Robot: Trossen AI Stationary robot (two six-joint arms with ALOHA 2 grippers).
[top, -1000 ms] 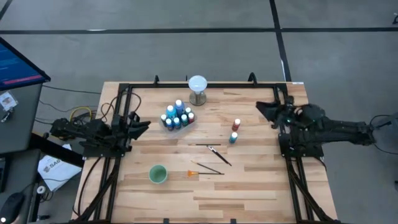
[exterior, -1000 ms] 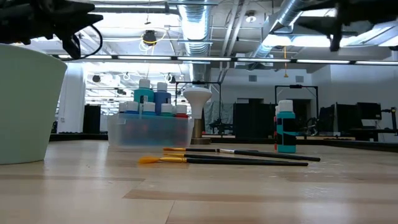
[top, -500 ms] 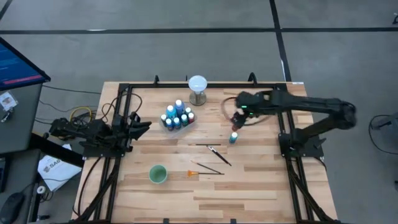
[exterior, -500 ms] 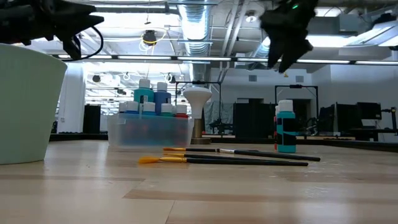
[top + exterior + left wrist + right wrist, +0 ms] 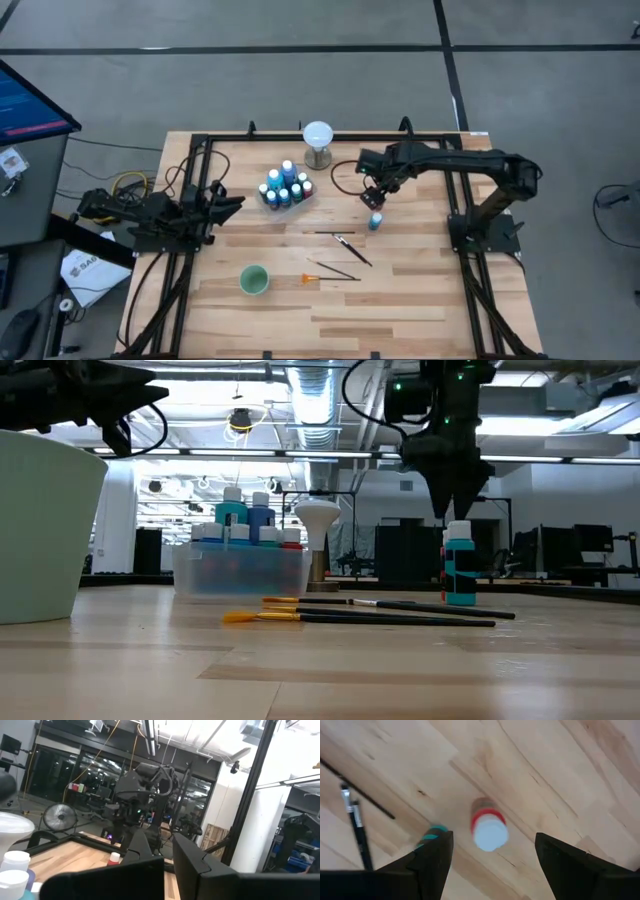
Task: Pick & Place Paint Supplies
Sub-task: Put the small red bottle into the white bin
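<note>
A red paint bottle (image 5: 489, 827) with a white cap stands upright on the table, and a teal bottle (image 5: 375, 222) stands just nearer. My right gripper (image 5: 376, 193) hangs open above the red bottle, pointing down, its fingers (image 5: 434, 854) wide to either side and clear of it. Several more bottles stand in a clear tub (image 5: 285, 190). Thin dark brushes (image 5: 350, 247) lie on the wood, one orange-tipped (image 5: 330, 273). My left gripper (image 5: 230, 203) rests shut at the table's left side.
A white globe on a grey stand (image 5: 318, 142) stands at the far edge. A green cup (image 5: 254, 280) sits near the front left. Black frame rails (image 5: 200, 170) run along both sides. Bare wood lies around the two loose bottles.
My right arm has swung out from the table's right edge toward the middle. Its gripper has tipped from level to pointing down and sunk a long way. It now hangs over the red bottle. Bottles and brushes have stayed in place.
</note>
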